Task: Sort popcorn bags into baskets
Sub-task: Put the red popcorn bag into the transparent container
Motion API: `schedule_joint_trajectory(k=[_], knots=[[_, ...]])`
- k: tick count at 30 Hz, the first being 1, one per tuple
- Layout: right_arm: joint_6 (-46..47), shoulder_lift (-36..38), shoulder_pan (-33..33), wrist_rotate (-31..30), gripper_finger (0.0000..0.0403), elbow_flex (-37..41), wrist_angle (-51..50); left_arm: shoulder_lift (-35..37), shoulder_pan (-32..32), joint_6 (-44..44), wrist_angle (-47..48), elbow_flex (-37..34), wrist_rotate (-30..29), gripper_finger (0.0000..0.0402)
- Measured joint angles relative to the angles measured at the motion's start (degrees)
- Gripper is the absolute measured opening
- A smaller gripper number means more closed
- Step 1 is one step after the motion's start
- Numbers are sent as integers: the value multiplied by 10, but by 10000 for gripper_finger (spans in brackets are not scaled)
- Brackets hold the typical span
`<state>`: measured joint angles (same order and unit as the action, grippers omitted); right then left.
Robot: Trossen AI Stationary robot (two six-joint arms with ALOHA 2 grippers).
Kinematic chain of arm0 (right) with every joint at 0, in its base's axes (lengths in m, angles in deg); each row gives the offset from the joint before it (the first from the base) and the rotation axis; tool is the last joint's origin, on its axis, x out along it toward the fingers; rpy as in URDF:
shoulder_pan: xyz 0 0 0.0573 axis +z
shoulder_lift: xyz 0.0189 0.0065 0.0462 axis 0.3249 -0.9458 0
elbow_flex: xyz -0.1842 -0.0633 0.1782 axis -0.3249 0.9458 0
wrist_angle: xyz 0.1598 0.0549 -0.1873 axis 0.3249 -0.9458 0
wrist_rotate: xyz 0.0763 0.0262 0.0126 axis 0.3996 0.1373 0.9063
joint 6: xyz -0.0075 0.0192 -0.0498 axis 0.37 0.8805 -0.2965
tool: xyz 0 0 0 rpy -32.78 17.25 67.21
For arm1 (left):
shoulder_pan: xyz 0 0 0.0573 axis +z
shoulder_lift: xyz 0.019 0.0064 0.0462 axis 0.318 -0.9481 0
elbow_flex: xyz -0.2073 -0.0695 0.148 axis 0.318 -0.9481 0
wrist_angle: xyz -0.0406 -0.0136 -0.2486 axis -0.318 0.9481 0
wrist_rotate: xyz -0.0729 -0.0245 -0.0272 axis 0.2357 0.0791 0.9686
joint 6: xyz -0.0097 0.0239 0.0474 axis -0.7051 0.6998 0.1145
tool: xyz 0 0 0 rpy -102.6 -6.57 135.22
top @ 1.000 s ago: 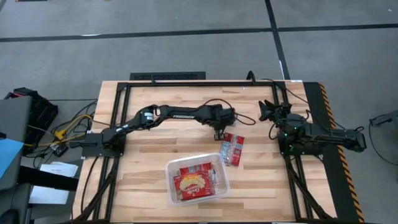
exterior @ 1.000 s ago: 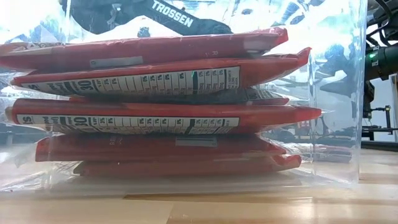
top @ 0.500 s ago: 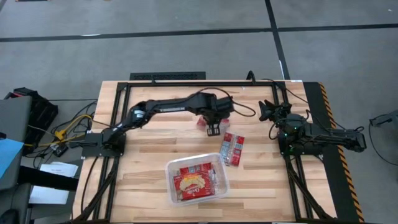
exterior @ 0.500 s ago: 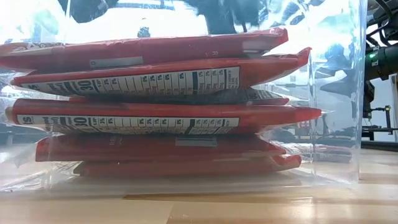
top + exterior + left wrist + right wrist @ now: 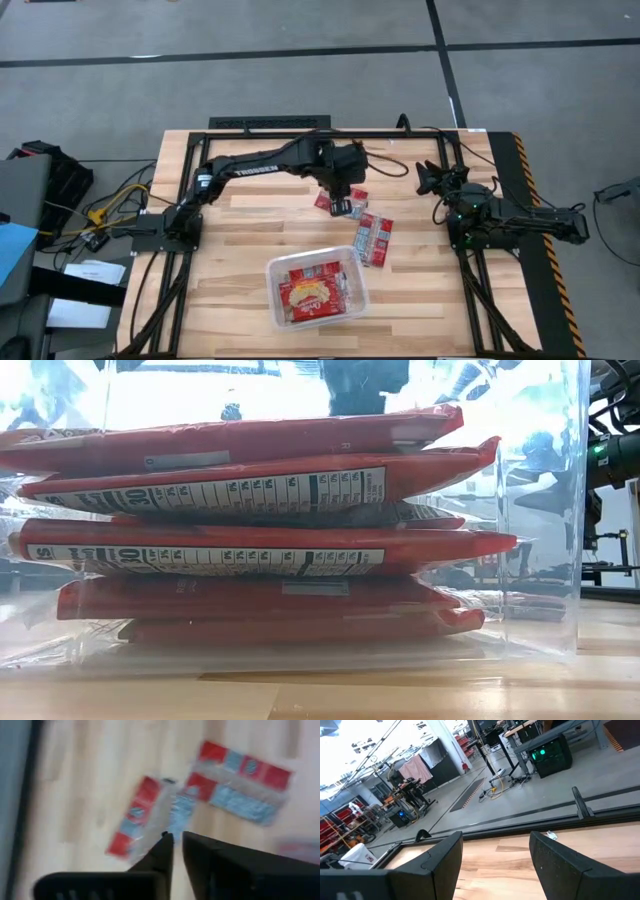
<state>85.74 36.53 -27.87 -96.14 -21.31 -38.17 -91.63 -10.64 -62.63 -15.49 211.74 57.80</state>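
Centrally, clear basket [image 5: 358, 297] on table [image 5: 240, 270] holds stacked popcorn bags [image 5: 250, 545]. Two loose bags [image 5: 375, 240] just beyond basket. Left gripper [image 5: 340, 208], fingers nearly closed, over nearer-frame bag [image 5: 145, 815]. Right gripper [image 5: 495, 865] open, parked at table edge.

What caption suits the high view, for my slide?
Left gripper above a loose popcorn bag, another bag beside, clear basket nearly full.

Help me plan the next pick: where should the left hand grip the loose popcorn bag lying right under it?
Probably across a long edge of the loose popcorn bag, coming straight down from above: it lies flat on the table, so only its thin sides offer purchase. The left hand hangs well above, fingers nearly together.
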Motion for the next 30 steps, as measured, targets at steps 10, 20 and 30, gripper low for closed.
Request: schedule_joint_trajectory(k=[10, 20, 30], knots=[[-120, -51, 14, 163, 255, -37, -42, 1, 81, -37, 124, -83, 175, 195], [-19, -314, -28, 241, 255, -145, -84, 12, 96, -59, 135, -161, 192, 221], [147, -560, -51, 390, 255, -180, 41, 201, 125, -111, 153, -233, 133, 200]])
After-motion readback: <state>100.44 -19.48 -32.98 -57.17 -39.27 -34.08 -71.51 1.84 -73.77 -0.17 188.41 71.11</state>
